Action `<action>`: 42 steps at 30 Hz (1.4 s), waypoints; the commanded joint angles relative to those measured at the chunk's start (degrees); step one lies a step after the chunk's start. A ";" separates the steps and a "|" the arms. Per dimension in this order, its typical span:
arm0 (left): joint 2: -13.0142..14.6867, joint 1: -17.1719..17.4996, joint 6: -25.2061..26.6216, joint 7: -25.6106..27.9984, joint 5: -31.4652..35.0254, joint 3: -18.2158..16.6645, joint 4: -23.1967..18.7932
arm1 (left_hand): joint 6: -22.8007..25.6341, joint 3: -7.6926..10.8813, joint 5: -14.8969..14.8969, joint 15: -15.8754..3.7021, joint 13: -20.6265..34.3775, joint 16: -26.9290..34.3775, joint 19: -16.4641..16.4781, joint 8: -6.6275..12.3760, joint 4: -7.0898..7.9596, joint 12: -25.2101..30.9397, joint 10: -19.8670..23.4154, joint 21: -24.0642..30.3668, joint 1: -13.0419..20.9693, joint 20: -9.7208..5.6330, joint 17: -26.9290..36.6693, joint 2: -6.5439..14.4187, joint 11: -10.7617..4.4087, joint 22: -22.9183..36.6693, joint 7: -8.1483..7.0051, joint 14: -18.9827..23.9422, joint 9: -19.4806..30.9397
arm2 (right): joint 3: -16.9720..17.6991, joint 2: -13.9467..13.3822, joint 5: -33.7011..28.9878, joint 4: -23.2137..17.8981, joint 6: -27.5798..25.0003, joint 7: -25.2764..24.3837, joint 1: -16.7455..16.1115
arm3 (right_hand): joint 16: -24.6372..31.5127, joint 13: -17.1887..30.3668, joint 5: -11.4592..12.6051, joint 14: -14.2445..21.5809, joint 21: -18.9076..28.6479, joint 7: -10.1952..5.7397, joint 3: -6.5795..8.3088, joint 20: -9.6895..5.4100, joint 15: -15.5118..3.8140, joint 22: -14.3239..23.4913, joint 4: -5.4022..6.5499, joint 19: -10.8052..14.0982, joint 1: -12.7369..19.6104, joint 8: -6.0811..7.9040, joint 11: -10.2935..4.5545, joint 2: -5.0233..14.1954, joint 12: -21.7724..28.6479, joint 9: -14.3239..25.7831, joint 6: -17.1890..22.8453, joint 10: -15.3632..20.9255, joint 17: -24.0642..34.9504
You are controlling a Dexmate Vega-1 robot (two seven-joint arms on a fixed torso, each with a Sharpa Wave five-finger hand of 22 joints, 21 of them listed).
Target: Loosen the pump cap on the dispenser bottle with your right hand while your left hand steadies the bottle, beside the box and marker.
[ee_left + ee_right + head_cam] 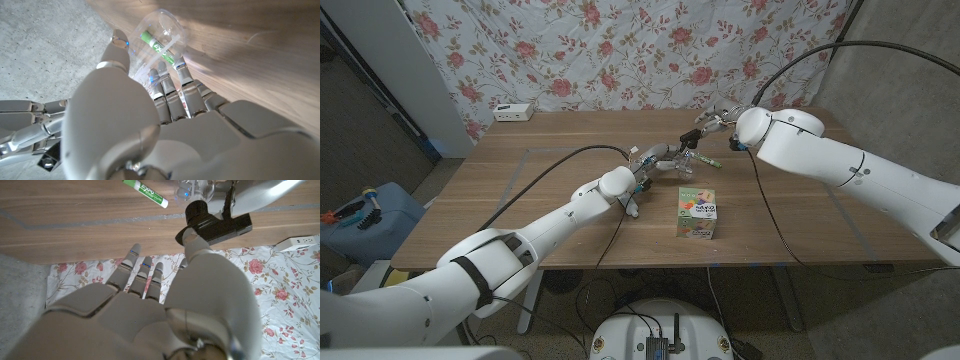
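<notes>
Gripping the clear dispenser bottle (665, 157) mid-tabletop (540, 190), the left robot hand (642, 175) held it tilted, pump cap (686, 140) aimed far-right toward the right robot hand (713, 122), fingers spread and empty just beyond, marker (703, 160) beside.

Wooden bench (560, 140) under soft, even light, a rose-print cloth (620, 50) hanging behind it (white power strip (513, 112) at the back edge), grey floor (890, 310) alongside.
</notes>
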 commanded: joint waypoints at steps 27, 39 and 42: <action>0.44 0.19 0.68 -0.29 -0.04 -0.14 -0.88 | 4.19 3.84 0.36 -5.31 12.22 0.40 0.23 0.21 3.55 0.29 3.43 0.10 -4.52 -3.92 0.11 7.66 -2.85 0.16 -1.32 0.86 0.13 | -11.02 -7.16 -21.59 -1.87 10.02 23.60 8.59 | -0.98 0.33 1.84 -1.63 0.00 0.39 -4.05 0.19 -2.81 0.19 -0.13 -0.94 -4.31 0.07 -6.31 -4.52 0.83 -0.19 -11.97 1.84 -1.00; 0.11 -0.22 0.44 -0.64 -0.26 -0.12 -0.05 | 4.36 3.83 0.35 -5.33 12.25 0.36 0.22 0.22 3.52 0.25 3.50 0.09 -4.57 -4.02 0.04 7.54 -2.90 0.16 -1.29 0.92 0.14 | -6.14 -6.87 -28.17 1.00 19.42 29.07 4.13 | -1.19 0.31 2.65 -1.73 0.02 1.05 -4.88 -0.40 -4.60 0.17 -0.21 -0.74 -5.22 0.65 -8.59 -6.47 1.17 -0.35 -12.86 3.63 -1.14; -0.11 -0.51 0.19 -0.86 -0.33 -0.05 0.55 | 4.28 3.82 0.35 -5.31 12.27 0.40 0.22 0.18 3.51 0.23 3.48 0.09 -4.56 -4.00 0.07 7.56 -2.85 0.17 -1.25 0.97 0.14 | -4.77 -6.62 -30.07 1.81 21.82 29.75 2.75 | -1.08 0.31 3.08 -1.36 0.04 1.00 -5.05 -0.73 -5.30 0.16 -0.20 -0.60 -5.44 0.96 -9.18 -6.93 1.28 -0.39 -12.55 4.33 -1.13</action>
